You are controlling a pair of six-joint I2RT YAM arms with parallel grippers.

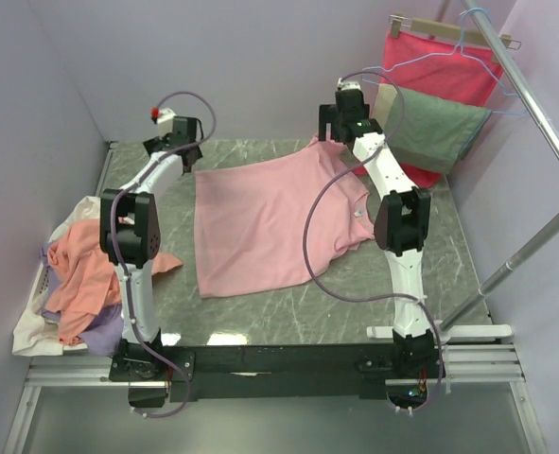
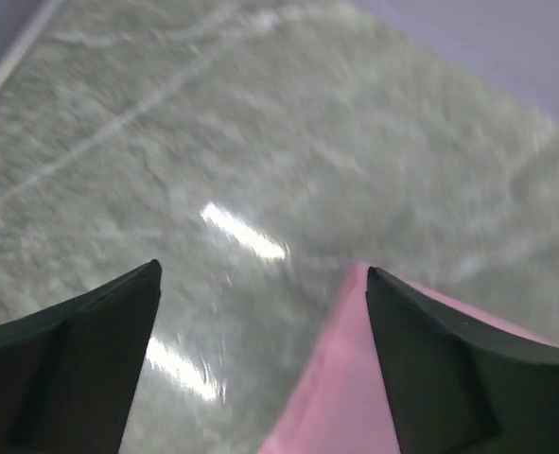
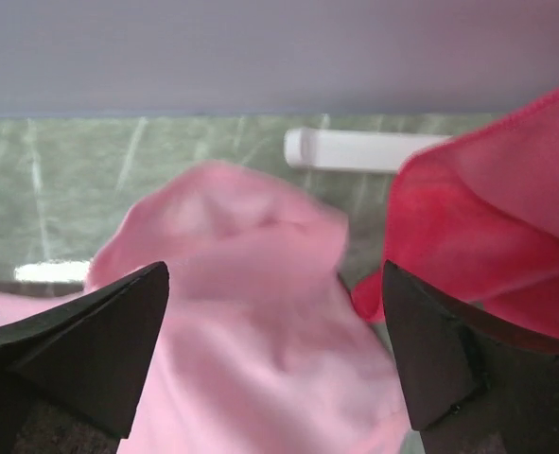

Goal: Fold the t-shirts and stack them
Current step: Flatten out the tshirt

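A light pink t-shirt (image 1: 270,227) lies spread flat on the marble table (image 1: 468,274). My left gripper (image 1: 180,144) hovers over its far left corner, and the left wrist view shows the jaws open with the pink corner (image 2: 345,397) lying below beside the right finger. My right gripper (image 1: 340,121) is over the shirt's far right corner. Its jaws also stand open, above a rumpled bit of pink cloth (image 3: 251,312), holding nothing. A heap of other t-shirts, salmon-orange (image 1: 80,270), lilac (image 1: 104,331) and white (image 1: 33,326), sits at the table's left edge.
A red cloth (image 1: 440,57) hangs on a hanger at the back right, above a grey-green cloth (image 1: 435,128); its hem (image 3: 487,227) shows close to my right gripper. A metal rail (image 1: 534,104) slants down the right side. Walls close off the back and left.
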